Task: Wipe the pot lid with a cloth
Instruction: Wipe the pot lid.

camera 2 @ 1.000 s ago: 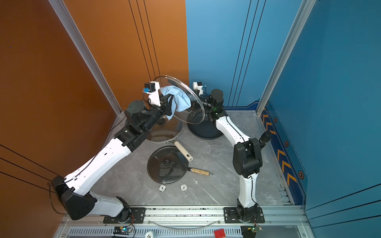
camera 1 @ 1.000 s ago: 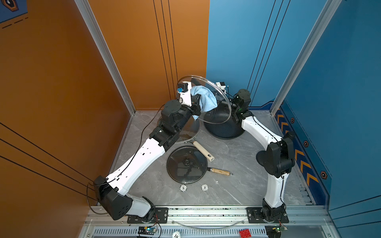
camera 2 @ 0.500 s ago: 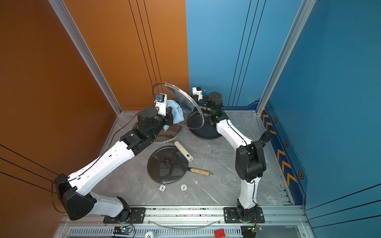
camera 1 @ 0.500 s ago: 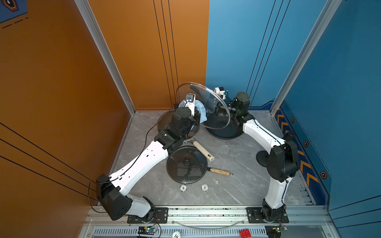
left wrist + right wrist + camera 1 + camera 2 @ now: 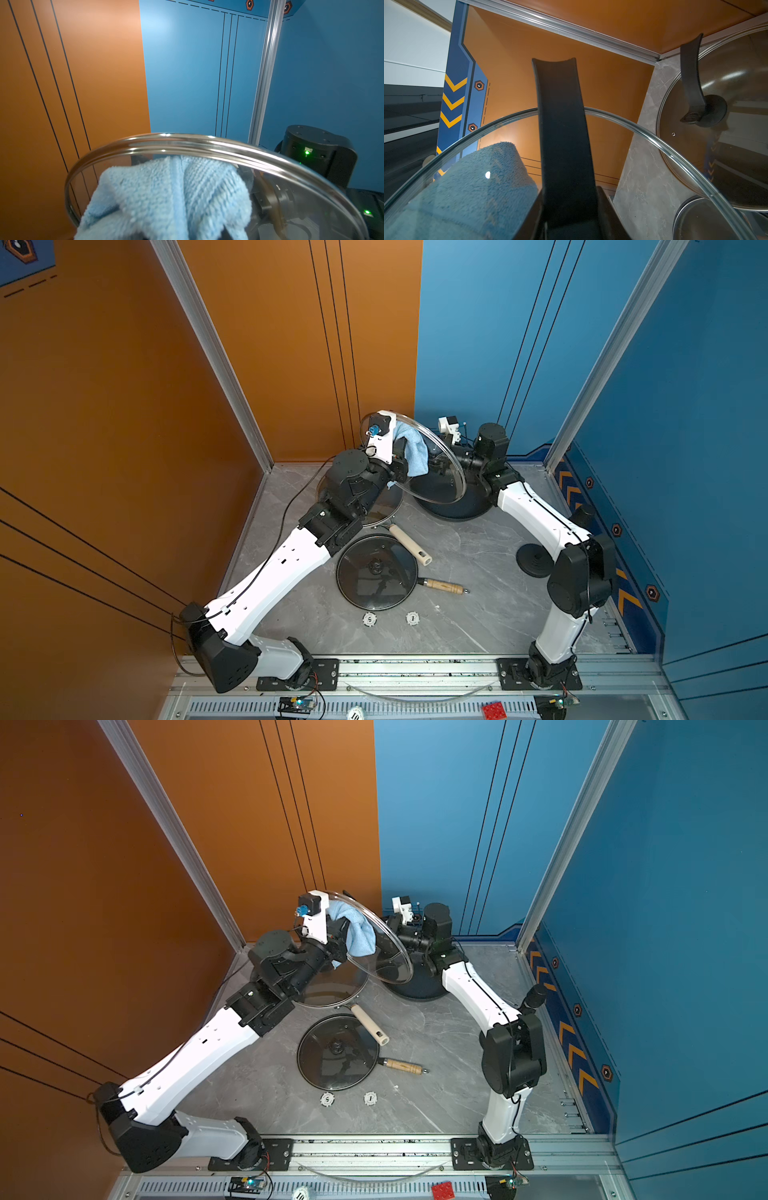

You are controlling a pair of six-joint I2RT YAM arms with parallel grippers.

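Observation:
The pot lid point(image 5: 438, 485) point(image 5: 392, 965) is clear glass with a metal rim and is held up on edge, tilted, above the back of the table. My right gripper point(image 5: 442, 466) is behind it, shut on its black handle point(image 5: 562, 135). My left gripper point(image 5: 403, 458) point(image 5: 345, 936) is on the other side, shut on the light-blue cloth point(image 5: 413, 448) point(image 5: 359, 930). The bunched cloth point(image 5: 172, 195) presses against the upper part of the glass under the rim point(image 5: 207, 143) and hides the left fingers. In the right wrist view the cloth point(image 5: 467, 187) shows through the glass.
A second glass lid point(image 5: 374, 510) point(image 5: 716, 83) lies under my left forearm. In front of it are a lidded dark pan point(image 5: 376, 572) with a wooden handle point(image 5: 442, 585) and a cream handle point(image 5: 409, 545). A dark pot point(image 5: 453, 508), a black disc point(image 5: 534, 560) and two chips point(image 5: 369, 618) are nearby. Walls are close behind.
My left gripper took the cloth down across the lid half a second ago and has come back up near the rim. The right gripper kept hold of the lid, shifting it slightly.

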